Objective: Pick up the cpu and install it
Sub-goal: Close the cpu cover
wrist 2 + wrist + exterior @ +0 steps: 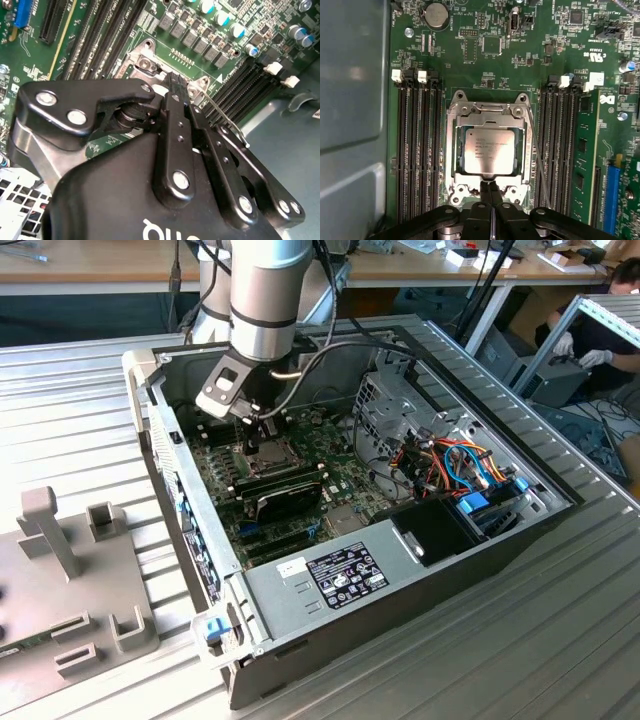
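Observation:
The cpu (pixel 489 150), a flat silver-grey square, lies inside the hinged metal socket frame (pixel 454 150) on the green motherboard (pixel 485 65). My gripper (pixel 490 188) is shut, its two black fingertips pressed together with nothing visible between them, at the edge of the socket frame just beside the cpu. In the second wrist view the gripper (pixel 175 84) points down at the socket frame (pixel 147 60). In the exterior view the gripper (pixel 262 432) hangs over the socket inside the open computer case (pixel 560 495). A thin wire lever (pixel 538 160) runs along one side of the socket.
Black memory slots (pixel 417 150) flank the socket on both sides. The case holds a drive cage (pixel 395 405), coloured cables (pixel 465 465) and a power supply (pixel 335 575). A grey fixture (pixel 60 570) stands at the exterior view's left. A person (pixel 605 330) works at the far right.

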`<action>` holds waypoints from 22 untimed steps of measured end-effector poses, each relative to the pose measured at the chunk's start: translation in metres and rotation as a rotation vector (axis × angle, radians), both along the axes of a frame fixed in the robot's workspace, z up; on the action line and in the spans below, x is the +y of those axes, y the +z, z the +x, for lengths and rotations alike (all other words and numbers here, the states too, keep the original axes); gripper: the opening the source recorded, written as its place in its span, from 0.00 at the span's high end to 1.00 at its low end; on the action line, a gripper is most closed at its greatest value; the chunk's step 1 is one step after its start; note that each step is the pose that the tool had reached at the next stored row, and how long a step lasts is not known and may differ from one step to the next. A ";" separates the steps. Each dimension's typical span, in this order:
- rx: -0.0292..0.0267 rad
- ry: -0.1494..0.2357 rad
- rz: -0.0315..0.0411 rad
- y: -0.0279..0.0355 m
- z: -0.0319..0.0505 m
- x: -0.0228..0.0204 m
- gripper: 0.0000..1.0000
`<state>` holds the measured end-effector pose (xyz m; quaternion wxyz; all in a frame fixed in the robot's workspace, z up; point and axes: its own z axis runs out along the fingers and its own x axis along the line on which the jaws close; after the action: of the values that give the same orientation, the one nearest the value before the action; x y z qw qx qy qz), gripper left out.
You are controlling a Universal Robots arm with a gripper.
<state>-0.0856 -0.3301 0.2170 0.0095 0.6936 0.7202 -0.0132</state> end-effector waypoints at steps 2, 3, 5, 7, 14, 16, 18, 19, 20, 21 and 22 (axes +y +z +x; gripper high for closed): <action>-0.0001 0.000 0.0001 -0.0012 0.0000 0.0000 0.89; -0.0002 0.000 0.0002 -0.0029 0.0000 0.0001 0.89; 0.0000 0.000 -0.0001 -0.0039 0.0000 0.0000 0.89; -0.0001 0.000 0.0002 -0.0041 0.0000 0.0005 0.89; -0.0001 0.000 0.0001 -0.0068 0.0001 0.0032 0.89; 0.0001 0.000 -0.0002 -0.0070 0.0000 0.0032 0.89; -0.0001 0.000 0.0001 -0.0072 0.0000 0.0033 0.89; -0.0001 0.000 0.0001 -0.0073 0.0000 0.0033 0.89; -0.0004 0.000 0.0004 -0.0079 0.0001 0.0033 0.89; -0.0002 0.000 0.0001 -0.0084 0.0000 0.0033 0.89; -0.0001 0.000 0.0001 -0.0087 0.0000 0.0033 0.89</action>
<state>-0.0856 -0.3268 0.2083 0.0095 0.6936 0.7202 -0.0132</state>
